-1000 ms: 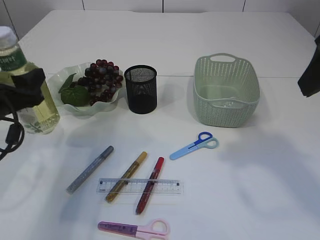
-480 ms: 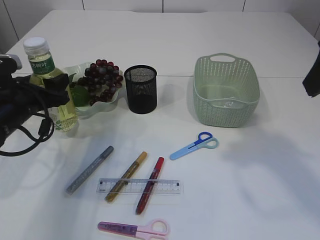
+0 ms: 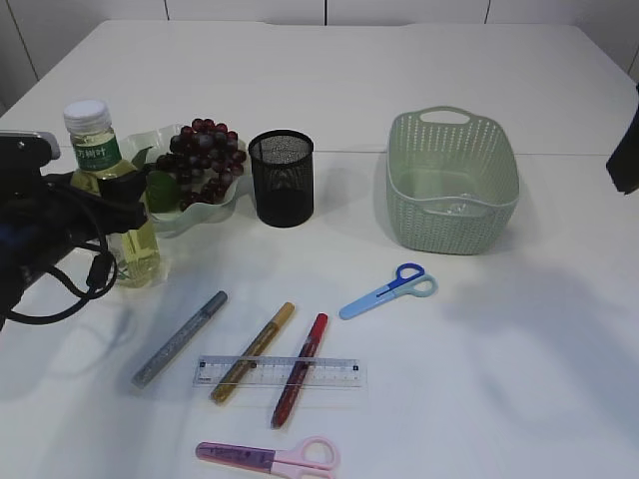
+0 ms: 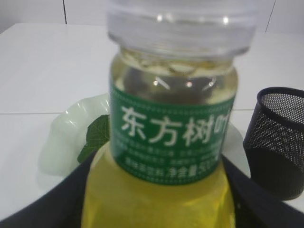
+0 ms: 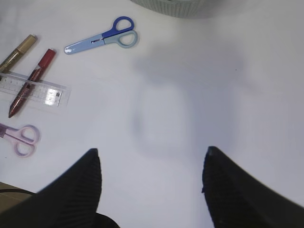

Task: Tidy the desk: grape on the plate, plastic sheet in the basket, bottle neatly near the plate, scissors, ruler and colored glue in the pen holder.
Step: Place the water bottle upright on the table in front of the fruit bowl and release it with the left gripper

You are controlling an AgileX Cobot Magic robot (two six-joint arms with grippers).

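A clear bottle (image 3: 104,158) of yellow liquid with a green label and white cap stands upright just left of the pale green plate (image 3: 138,148). Dark grapes (image 3: 207,160) lie on the plate. My left gripper (image 3: 122,203) is shut on the bottle (image 4: 171,128), with its fingers on both sides of the body (image 4: 156,209). Blue scissors (image 3: 387,290), pink scissors (image 3: 270,457), a clear ruler (image 3: 329,373) and silver (image 3: 180,337), gold (image 3: 262,339) and red (image 3: 309,344) glue pens lie on the table. My right gripper (image 5: 152,161) is open and empty above bare table.
A black mesh pen holder (image 3: 281,178) stands right of the plate. A green basket (image 3: 451,180) sits at the right, with something clear glinting inside. The right arm (image 3: 626,150) shows only at the right edge. The ruler lies across the gold and red pens.
My left gripper has carried the bottle from the left edge rightward and down. It now stands upright beside the plate. The right arm has barely moved.
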